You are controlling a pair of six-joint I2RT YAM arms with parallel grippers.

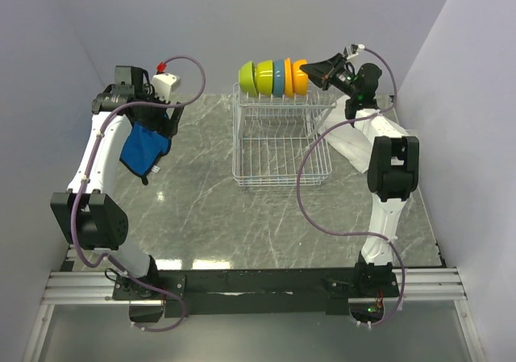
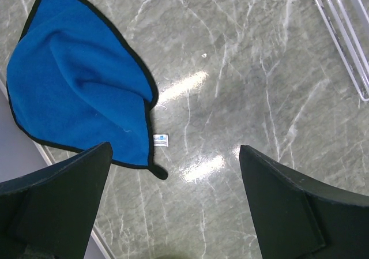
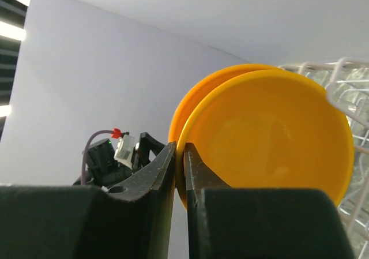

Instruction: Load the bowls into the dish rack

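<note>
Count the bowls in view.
5, on edge in a row at the raised far end of the dish rack. From left: two lime green bowls, light blue bowl, yellow-orange bowl, orange bowl, rim between the fingers of the right tool. None elsewhere.

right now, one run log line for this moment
right gripper: pinching orange bowl rim in dish rack | left gripper: open, empty, by blue cloth

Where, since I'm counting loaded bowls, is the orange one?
Top view: orange bowl stands rightmost in the dish rack, far end, beside the yellow-orange bowl.
</note>
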